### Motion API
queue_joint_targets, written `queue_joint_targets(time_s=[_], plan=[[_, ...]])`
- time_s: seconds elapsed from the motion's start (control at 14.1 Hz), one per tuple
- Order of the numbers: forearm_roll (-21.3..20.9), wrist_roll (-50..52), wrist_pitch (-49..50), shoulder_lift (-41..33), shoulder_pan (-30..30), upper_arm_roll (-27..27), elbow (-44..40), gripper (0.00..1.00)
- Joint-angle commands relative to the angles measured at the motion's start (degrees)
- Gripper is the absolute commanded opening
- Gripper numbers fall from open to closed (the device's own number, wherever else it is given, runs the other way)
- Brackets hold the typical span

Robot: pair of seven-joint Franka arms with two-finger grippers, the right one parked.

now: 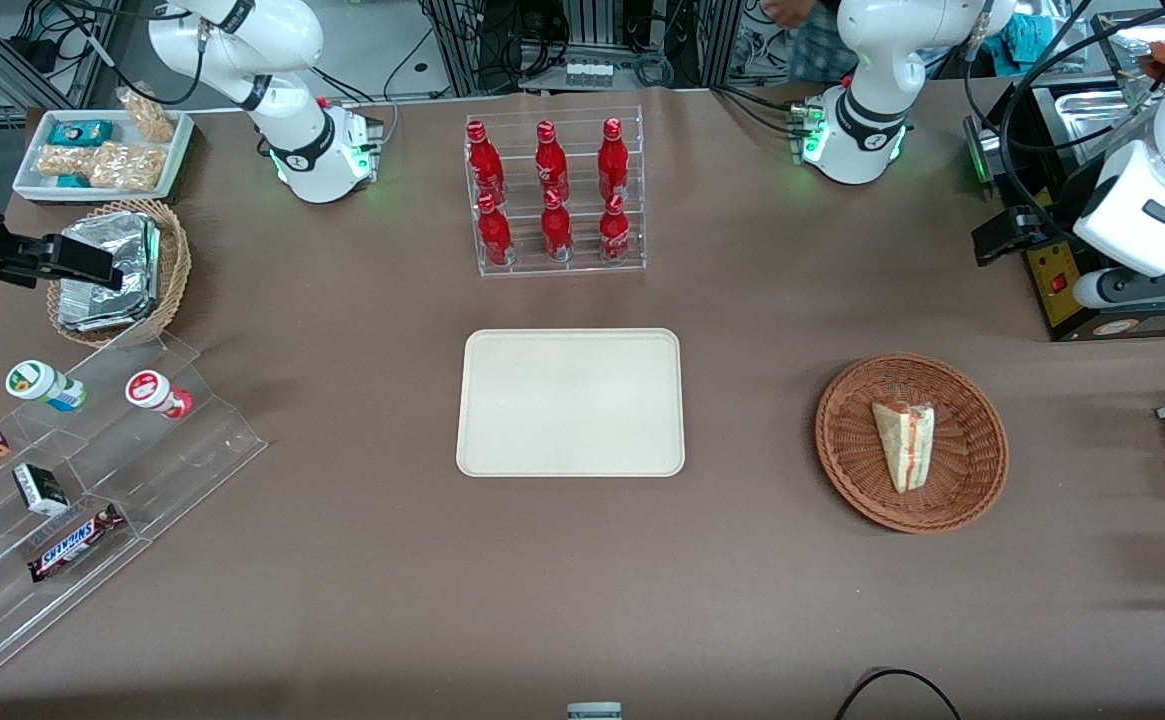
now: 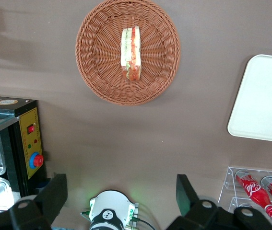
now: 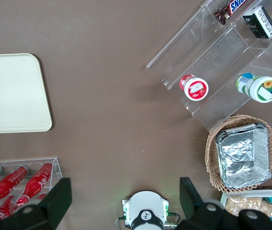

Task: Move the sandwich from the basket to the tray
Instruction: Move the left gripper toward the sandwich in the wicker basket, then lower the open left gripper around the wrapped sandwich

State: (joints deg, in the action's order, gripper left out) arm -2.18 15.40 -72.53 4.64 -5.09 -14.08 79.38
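The sandwich [image 1: 906, 443], a pale bread wedge in clear wrap with red and green filling on its edge, lies in the reddish-brown wicker basket [image 1: 847, 455]. The wrist view shows the sandwich [image 2: 130, 47] and the basket [image 2: 97, 57] from high above. The cream-beige tray [image 1: 570, 402] lies bare at the table's middle, beside the basket; its corner shows in the wrist view [image 2: 263, 100]. My left gripper [image 1: 1004, 236] hangs open and empty well above the table, farther from the front camera than the basket. Its fingers [image 2: 55, 190] stand wide apart.
A black box with red buttons [image 1: 1067, 280] stands next to the gripper. A clear rack of red bottles [image 1: 552, 195] stands farther back than the tray. A tan basket with foil packets [image 1: 112, 270] and clear snack shelves [image 1: 92, 470] sit toward the parked arm's end.
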Motion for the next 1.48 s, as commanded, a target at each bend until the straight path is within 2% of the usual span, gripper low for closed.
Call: queue_joint_targets(time_s=[0.0,0.28,0.64,0.92,1.06,1.27,1.41], plan=[[0.3,-0.8,-0.8,-0.7,-0.2,0.1,0.0,1.00],[0.2,-0.4,-0.8,0.0,-0.4,0.2,0.1,1.00],[0.3,3.4,-3.0,6.8,-0.5,0.5,2.3,1.00],[-0.1,3.8,-27.0,6.2,-1.3,0.5,20.9,1.00],[-0.2,3.9,-36.5,6.5,-1.6,1.0,27.4,1.00],[-0.4,3.0,-48.3,7.1,-3.3,1.7,34.8,1.00],[-0.5,2.1,-52.3,8.8,-3.4,1.7,36.5,1.00]])
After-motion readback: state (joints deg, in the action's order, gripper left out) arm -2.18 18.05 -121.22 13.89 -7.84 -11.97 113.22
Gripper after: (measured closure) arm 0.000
